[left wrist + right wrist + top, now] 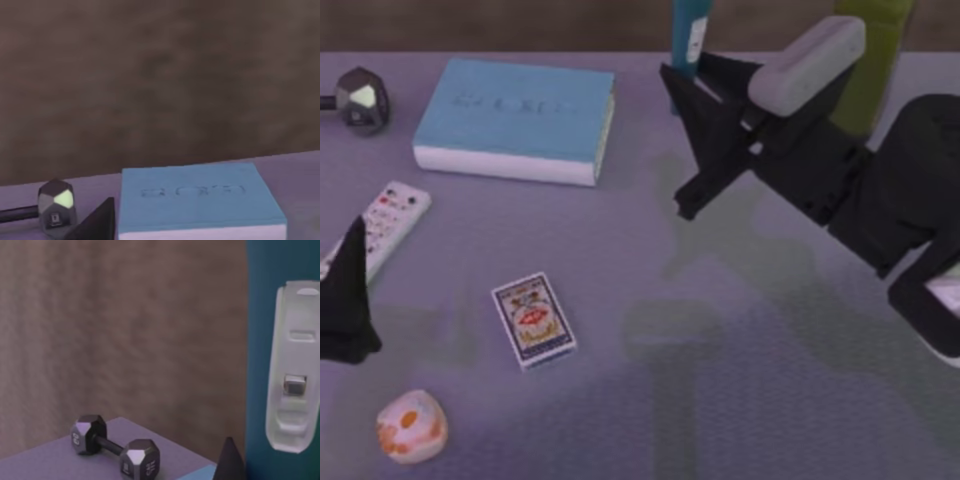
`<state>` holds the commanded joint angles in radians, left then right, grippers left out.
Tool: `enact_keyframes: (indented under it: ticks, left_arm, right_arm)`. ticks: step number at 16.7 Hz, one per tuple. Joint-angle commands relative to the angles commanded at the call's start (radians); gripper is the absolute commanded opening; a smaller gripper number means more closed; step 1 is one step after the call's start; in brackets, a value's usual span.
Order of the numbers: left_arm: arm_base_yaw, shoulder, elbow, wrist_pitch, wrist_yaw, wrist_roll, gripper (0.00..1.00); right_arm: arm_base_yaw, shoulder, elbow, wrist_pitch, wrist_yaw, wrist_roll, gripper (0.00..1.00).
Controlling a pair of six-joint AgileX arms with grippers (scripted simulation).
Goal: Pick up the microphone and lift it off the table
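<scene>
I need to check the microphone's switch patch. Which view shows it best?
The right wrist view: the microphone fills its edge, teal handle upright, the white switch patch facing the camera. The top view shows only a short piece of handle at the table's far edge, beside the right tool. The left wrist view misses it.

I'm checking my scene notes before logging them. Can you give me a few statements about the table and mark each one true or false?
1. The blue book lies flat on the table. True.
2. The card pack sits on top of the book. False: it lies on the table, apart from the book.
3. The microphone stands upright at the right gripper, near the far edge. True.
4. The left gripper is over the microphone. False: it is at the table's left edge, by the white remote.
5. The dumbbell is at the table's right side. False: it is at the far left corner.
</scene>
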<state>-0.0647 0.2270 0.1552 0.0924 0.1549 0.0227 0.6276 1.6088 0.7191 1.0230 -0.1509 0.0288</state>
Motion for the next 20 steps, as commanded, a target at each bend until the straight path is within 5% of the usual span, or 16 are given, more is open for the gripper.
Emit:
enact_keyframes:
  ticks: [12,16,20]
  left_arm:
    - [-0.211,0.871,0.501,0.293,0.51,0.071,1.0]
    - [-0.246,1.002,0.588,0.346,0.594,0.085,1.0]
    - [-0.249,1.014,0.597,0.351,0.601,0.087,1.0]
  right_arm:
    - [0.0,0.0,0.0,0.0,0.0,0.0,0.0]
    - [0.0,0.0,0.0,0.0,0.0,0.0,0.0]
    - [0.0,0.0,0.0,0.0,0.0,0.0,0.0]
